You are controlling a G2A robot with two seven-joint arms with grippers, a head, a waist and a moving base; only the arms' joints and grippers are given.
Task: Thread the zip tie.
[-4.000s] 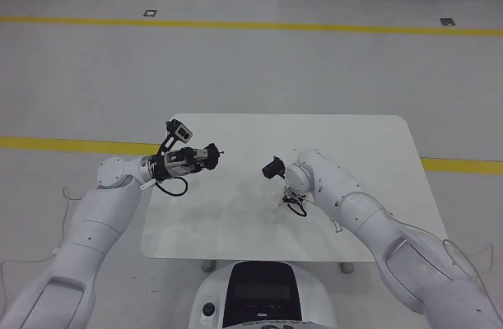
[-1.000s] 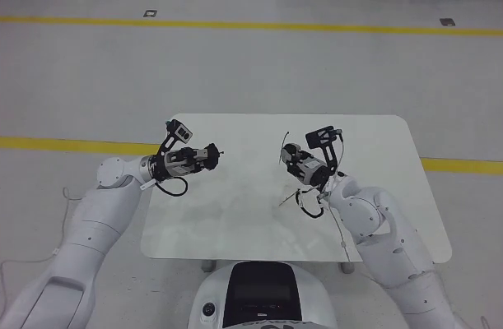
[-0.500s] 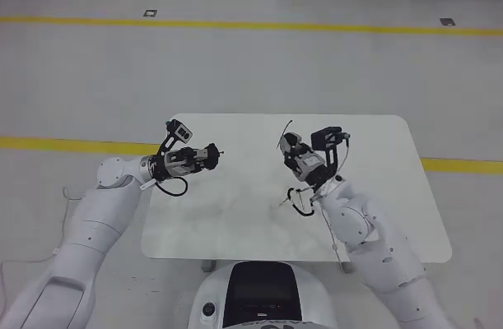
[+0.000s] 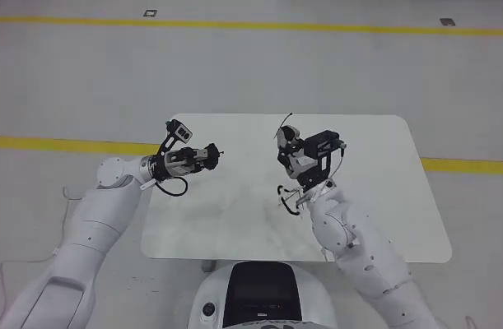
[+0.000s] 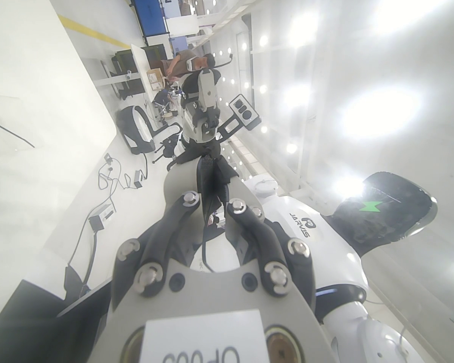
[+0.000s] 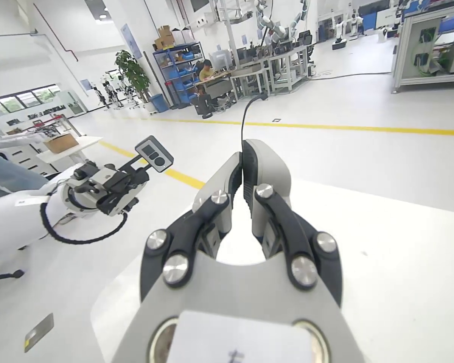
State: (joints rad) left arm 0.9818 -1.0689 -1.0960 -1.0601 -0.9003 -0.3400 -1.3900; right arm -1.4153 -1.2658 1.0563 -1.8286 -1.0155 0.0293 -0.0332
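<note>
White tabletop (image 4: 374, 156) is seen below both arms. A black zip tie (image 6: 243, 124) is pinched in the clenched right gripper (image 6: 243, 151), its strap curving out toward about twelve o'clock in the top view. The left gripper (image 5: 209, 169), well apart at nine o'clock, is pressed closed; whether anything is held there cannot be told. The strap should be steadied and lined up squarely before feeding is tried. Its head is too small to be made out.

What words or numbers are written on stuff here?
Upside-down sticker on the left gripper: cut off at the edge, unreadable.
Cropped sticker on the right gripper: mostly out of frame, unreadable.
Square floor markers: too small to read.
Zip tie: no writing visible.
Table: no writing.
</note>
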